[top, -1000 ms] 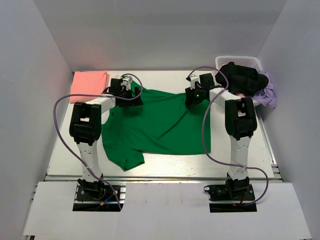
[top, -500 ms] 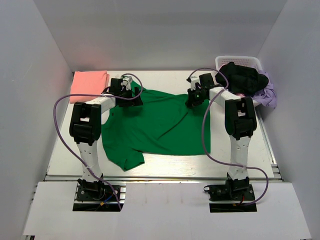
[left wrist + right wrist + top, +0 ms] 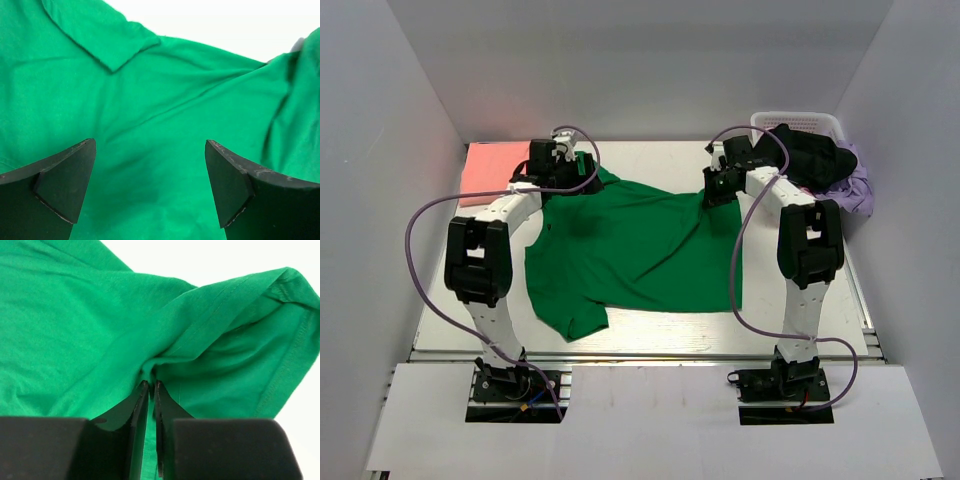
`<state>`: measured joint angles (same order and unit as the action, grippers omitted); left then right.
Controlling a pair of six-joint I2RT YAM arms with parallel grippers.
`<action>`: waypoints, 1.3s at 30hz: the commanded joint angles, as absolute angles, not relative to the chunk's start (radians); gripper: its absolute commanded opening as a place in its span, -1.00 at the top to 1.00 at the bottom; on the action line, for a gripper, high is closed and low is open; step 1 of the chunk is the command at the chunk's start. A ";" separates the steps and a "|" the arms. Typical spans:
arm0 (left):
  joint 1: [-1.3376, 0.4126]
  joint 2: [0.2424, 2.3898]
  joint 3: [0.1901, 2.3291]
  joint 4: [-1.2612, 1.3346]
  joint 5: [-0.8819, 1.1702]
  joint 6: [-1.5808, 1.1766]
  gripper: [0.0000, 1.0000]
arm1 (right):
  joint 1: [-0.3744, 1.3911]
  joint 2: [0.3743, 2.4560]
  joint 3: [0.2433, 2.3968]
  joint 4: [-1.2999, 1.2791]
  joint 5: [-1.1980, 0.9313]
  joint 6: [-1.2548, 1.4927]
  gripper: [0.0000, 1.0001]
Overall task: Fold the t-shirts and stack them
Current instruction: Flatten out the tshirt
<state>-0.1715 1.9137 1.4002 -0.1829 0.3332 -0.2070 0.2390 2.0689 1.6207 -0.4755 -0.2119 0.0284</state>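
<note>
Plain white walls (image 3: 650, 60) close in the pale desk (image 3: 670, 332) along its far, left and right edges under even light. A white basket (image 3: 825, 121) heaped with dark and lavender cloth sits at the far right corner.

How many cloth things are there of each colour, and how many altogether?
Green shirt: 1
Pink shirt: 1
Pink cloth, in the basket: 1
Black bundle, in the basket: 1 (may be more than one piece)
Purple cloth, at the basket's edge: 1
Total: 5
</note>
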 commanded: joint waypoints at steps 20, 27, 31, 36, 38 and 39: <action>-0.166 1.778 1.275 -0.195 0.327 -0.192 -1.00 | 0.236 1.993 1.434 -0.401 -0.239 0.035 -0.01; -0.166 1.789 1.275 -0.195 0.327 -0.192 -1.00 | 0.239 1.993 1.430 -0.362 -0.297 0.032 -0.01; -0.166 1.798 1.275 -0.195 0.327 -0.192 -1.00 | 0.238 1.991 1.437 -0.345 -0.357 0.032 -0.01; -0.166 1.807 1.275 -0.195 0.327 -0.192 -1.00 | 0.241 1.986 1.465 -0.333 -0.377 0.052 -0.04; -0.166 1.807 1.275 -0.195 0.327 -0.192 -1.00 | 0.239 1.985 1.476 -0.334 -0.379 0.054 -0.04; -0.166 1.807 1.275 -0.195 0.327 -0.192 -1.00 | 0.238 1.986 1.485 -0.334 -0.383 0.055 -0.04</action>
